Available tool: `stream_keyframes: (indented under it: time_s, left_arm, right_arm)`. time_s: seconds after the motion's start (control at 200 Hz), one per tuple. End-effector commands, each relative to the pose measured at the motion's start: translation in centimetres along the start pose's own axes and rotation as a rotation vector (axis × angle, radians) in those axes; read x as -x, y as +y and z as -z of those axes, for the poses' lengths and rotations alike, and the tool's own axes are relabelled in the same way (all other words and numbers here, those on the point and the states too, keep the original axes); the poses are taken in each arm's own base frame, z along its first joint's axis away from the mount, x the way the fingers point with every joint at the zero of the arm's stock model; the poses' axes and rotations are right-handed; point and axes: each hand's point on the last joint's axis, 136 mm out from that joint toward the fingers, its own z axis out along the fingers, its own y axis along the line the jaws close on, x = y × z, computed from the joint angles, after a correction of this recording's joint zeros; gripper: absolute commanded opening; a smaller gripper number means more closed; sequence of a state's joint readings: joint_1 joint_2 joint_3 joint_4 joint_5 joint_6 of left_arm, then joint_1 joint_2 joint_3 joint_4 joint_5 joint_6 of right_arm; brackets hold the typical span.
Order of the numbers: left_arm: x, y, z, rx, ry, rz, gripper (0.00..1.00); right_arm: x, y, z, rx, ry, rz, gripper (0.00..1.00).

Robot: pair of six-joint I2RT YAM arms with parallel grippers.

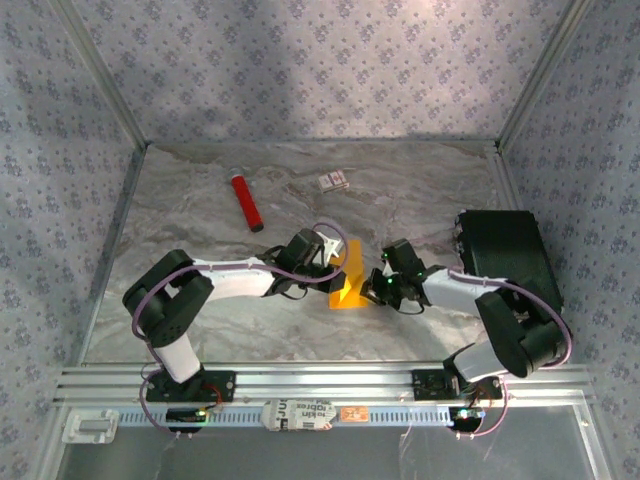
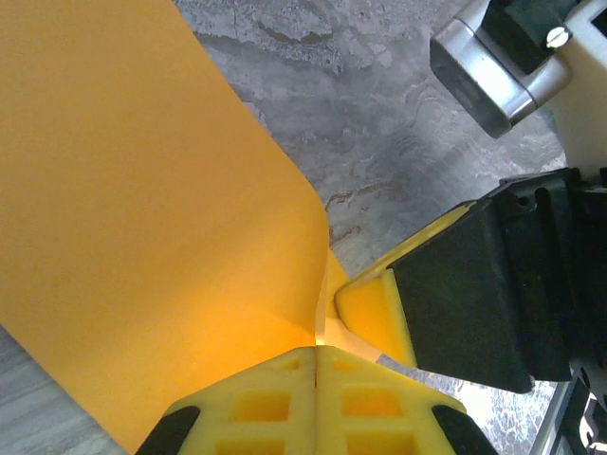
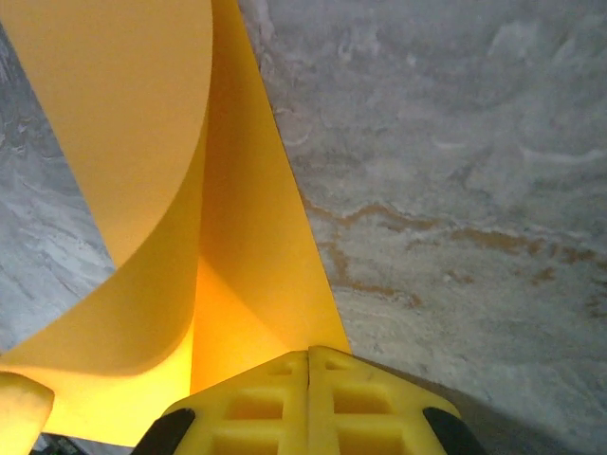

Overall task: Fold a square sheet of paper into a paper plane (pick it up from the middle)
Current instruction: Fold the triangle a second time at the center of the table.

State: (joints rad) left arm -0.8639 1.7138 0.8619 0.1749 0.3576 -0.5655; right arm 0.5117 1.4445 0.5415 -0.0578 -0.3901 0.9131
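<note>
paper (image 1: 349, 280): plain orange-yellow, no print; brighter, almost glowing at the crease in the wrist views.
table (image 1: 200, 230): grey-white marble pattern with brownish veins.
walls (image 1: 300, 60): pale grey-lilac with a small repeating floral motif.
tube (image 1: 246, 202): red, black at the near end.
card (image 1: 334, 181): white with reddish marks, too small to read.
box (image 1: 505, 255): solid black.
left arm (image 1: 230, 275) and right arm (image 1: 455, 290): white links, black joints.
left gripper (image 2: 316, 353) and right gripper (image 3: 310, 355): yellow jaws, black behind them.
rail (image 1: 320, 382): bare silver metal.
label (image 1: 300, 413): white with black print; tag (image 1: 352, 413) beside it is orange.
</note>
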Motion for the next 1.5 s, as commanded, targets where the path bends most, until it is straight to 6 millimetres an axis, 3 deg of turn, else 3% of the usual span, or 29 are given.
stream_keyframes:
  time_s: [0.0, 0.185, 0.54, 1.144, 1.494]
  left_arm:
    - [0.4, -0.4, -0.3, -0.022, 0.016, -0.007, 0.00]
    - [0.6, -0.6, -0.9, -0.050, 0.016, 0.033, 0.00]
    - [0.7, -0.5, -1.1, -0.049, 0.008, 0.046, 0.00]
    - [0.8, 0.4, -1.2, -0.007, 0.024, 0.017, 0.00]
    - [0.4, 2.1, -1.5, 0.061, 0.040, -0.009, 0.00]
  right_arm:
    - [-0.5, -2.8, 0.2, -0.165, 0.030, 0.040, 0.04]
    - [0.1, -2.4, 0.5, -0.156, 0.034, 0.090, 0.05]
    - [1.0, 2.6, 0.6, 0.087, -0.013, 0.047, 0.08]
    - [-0.7, -2.7, -0.6, -0.125, 0.030, 0.018, 0.05]
    - [-0.3, -1.6, -0.6, -0.083, 0.030, 0.038, 0.05]
